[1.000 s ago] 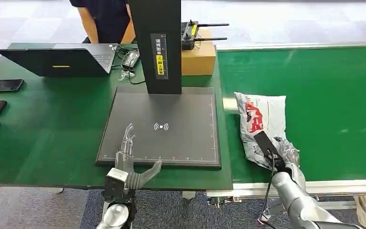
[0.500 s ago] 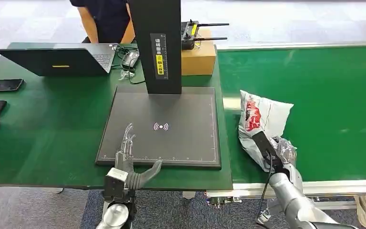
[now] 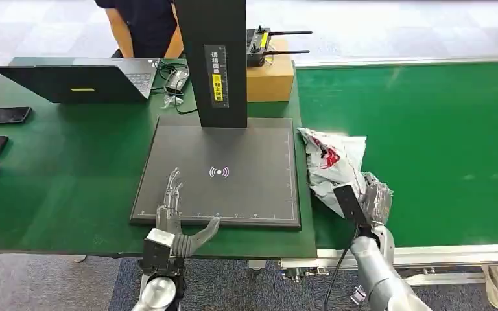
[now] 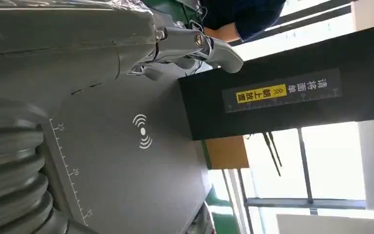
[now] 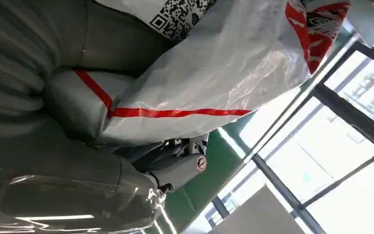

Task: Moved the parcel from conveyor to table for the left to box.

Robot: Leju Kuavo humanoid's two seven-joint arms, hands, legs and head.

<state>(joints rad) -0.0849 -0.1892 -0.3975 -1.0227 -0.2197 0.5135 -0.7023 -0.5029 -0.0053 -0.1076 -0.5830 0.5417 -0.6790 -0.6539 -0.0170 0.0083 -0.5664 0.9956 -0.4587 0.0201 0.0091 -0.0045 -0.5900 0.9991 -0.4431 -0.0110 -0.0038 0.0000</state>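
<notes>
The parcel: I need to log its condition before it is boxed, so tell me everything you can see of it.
The parcel is a soft white-grey plastic mailer bag with red print, a red stripe and a QR code label on it. It looks crumpled and bunched, not flat. The right hand grips its near end, holding it over the conveyor's left edge, beside the dark scanner pad on the table. Whether its far end touches the belt cannot be told.

Head view high, looking down; left wrist view close, sideways, sharing scan pad point(image 3: 220, 172); right wrist close.
</notes>
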